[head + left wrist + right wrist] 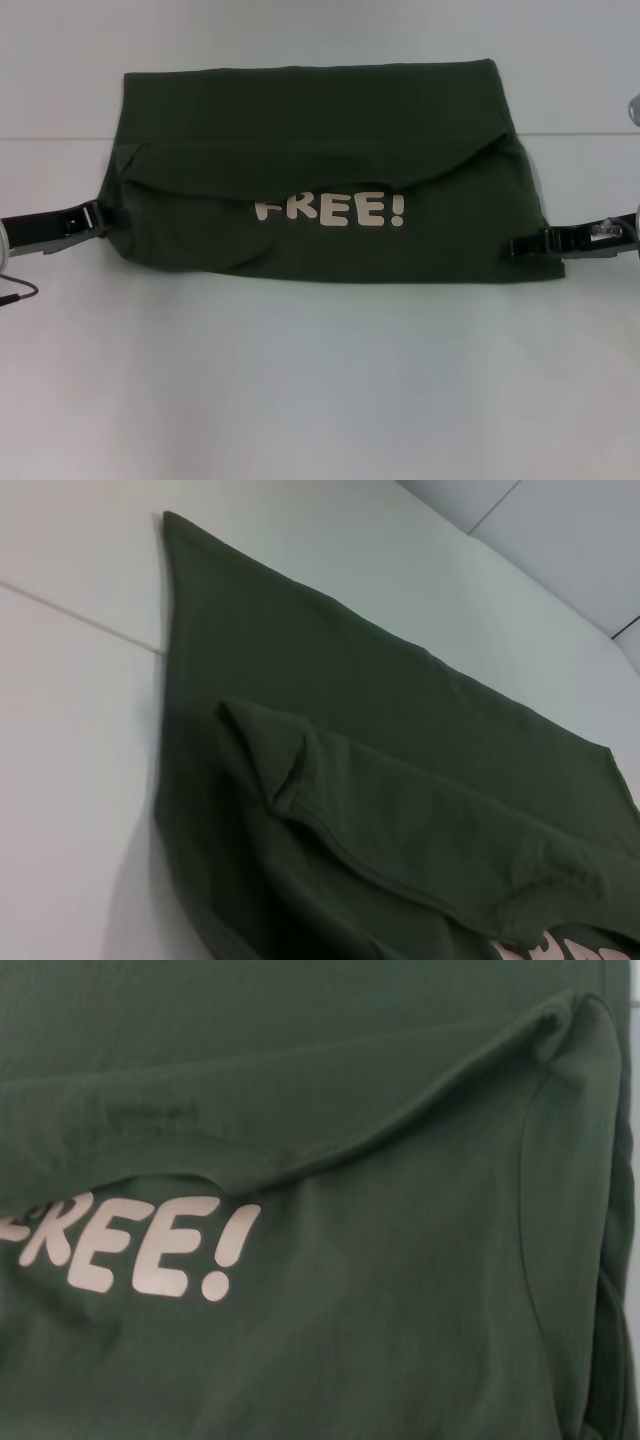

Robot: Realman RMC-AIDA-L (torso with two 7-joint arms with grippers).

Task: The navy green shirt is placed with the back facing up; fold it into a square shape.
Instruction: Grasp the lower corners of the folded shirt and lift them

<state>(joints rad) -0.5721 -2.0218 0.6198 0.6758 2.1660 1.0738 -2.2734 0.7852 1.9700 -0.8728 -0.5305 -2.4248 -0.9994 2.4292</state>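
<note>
The navy green shirt (320,190) lies folded in a wide band on the white table, its cream "FREE!" lettering (330,211) facing up. A flap from the far side overlaps the top of the letters. My left gripper (100,216) comes in low from the left and meets the shirt's left edge, its fingers pressed together on the cloth. My right gripper (518,245) reaches in from the right, lies over the shirt's right edge and pinches it. The left wrist view shows the shirt (400,810) with its near edge slightly raised. The right wrist view shows the shirt (400,1340) and lettering (130,1245). No fingers appear in either wrist view.
The white table (320,380) spreads out in front of the shirt. A seam in the surface (60,139) runs behind it. A thin dark cable (18,293) lies by my left arm.
</note>
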